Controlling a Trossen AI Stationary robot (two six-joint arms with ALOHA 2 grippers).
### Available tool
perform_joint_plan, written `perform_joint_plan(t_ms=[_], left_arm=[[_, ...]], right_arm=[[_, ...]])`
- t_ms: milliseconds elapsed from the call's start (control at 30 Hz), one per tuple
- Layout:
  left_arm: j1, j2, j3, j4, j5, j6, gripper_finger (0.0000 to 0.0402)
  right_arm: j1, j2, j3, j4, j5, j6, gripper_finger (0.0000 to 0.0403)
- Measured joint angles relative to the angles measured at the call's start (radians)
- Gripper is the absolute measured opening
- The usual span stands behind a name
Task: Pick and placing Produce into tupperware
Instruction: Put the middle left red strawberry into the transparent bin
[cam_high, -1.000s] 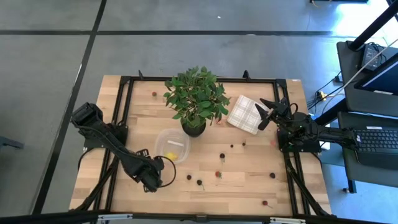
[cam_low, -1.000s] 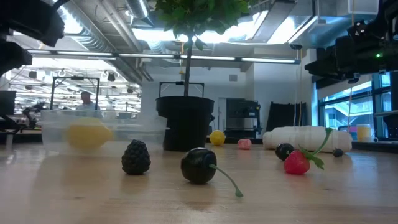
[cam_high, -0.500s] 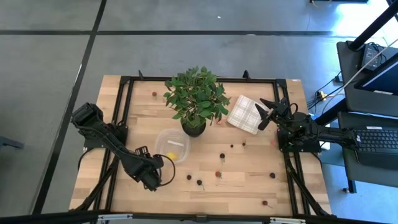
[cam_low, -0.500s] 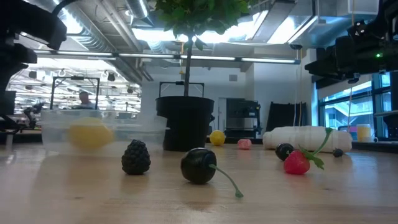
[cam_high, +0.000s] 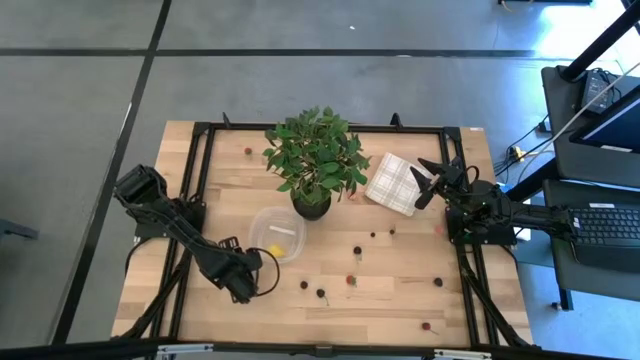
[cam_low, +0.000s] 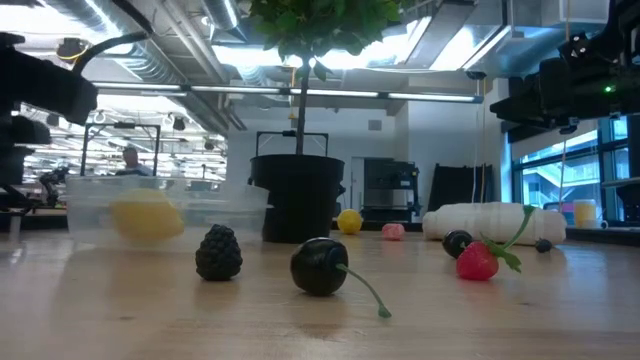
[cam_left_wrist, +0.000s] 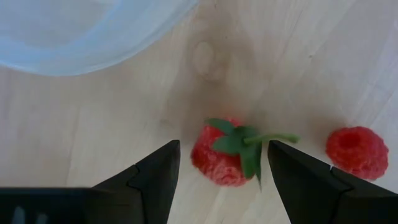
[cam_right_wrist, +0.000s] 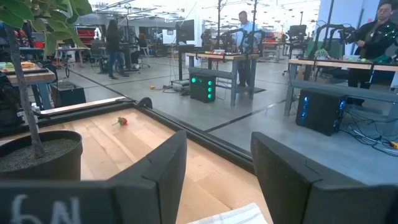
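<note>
My left gripper (cam_left_wrist: 222, 144) points down, open, just over the table near its front left (cam_high: 243, 285). Its two fingers stand on either side of a red strawberry (cam_left_wrist: 219, 160) with a green leaf cap, which lies on the wood. A red raspberry (cam_left_wrist: 357, 152) lies beside it. The clear tupperware (cam_high: 277, 233) stands next to the gripper, holding a yellow lemon (cam_high: 273, 250); its rim (cam_left_wrist: 93, 50) shows in the left wrist view. My right gripper (cam_high: 428, 185) waits open and level at the table's right, by the checked cloth.
A potted plant (cam_high: 316, 160) stands behind the tupperware, with a white checked cloth (cam_high: 396, 184) to its right. Loose produce is scattered over the table's middle and front: a blackberry (cam_low: 218, 252), a dark cherry (cam_low: 320, 266), a strawberry (cam_low: 478, 260). People stand in the room beyond.
My left gripper has come down toward the table beside the tupperware, still pointing down and still open. Nothing on the table has moved.
</note>
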Motion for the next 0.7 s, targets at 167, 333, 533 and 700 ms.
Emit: perform_joint_plan(t_ms=[167, 333, 533, 700], left_arm=[[0.0, -0.004, -0.015, 0.016, 0.0, -0.001, 0.0235], [0.0, -0.004, -0.016, 0.014, 0.0, 0.0, 0.0235], [0.0, -0.004, -0.016, 0.012, -0.001, 0.0, 0.0235], [0.0, -0.003, -0.017, 0.013, 0.0, 0.0, 0.0227]], right_arm=[[0.0, 0.0, 0.0, 0.0, 0.0, 0.0, 0.0182], [0.0, 0.0, 0.0, 0.0, 0.0, 0.0, 0.0182], [0.0, 0.0, 0.0, 0.0, 0.0, 0.0, 0.0182], [0.0, 0.0, 0.0, 0.0, 0.0, 0.0, 0.0182]])
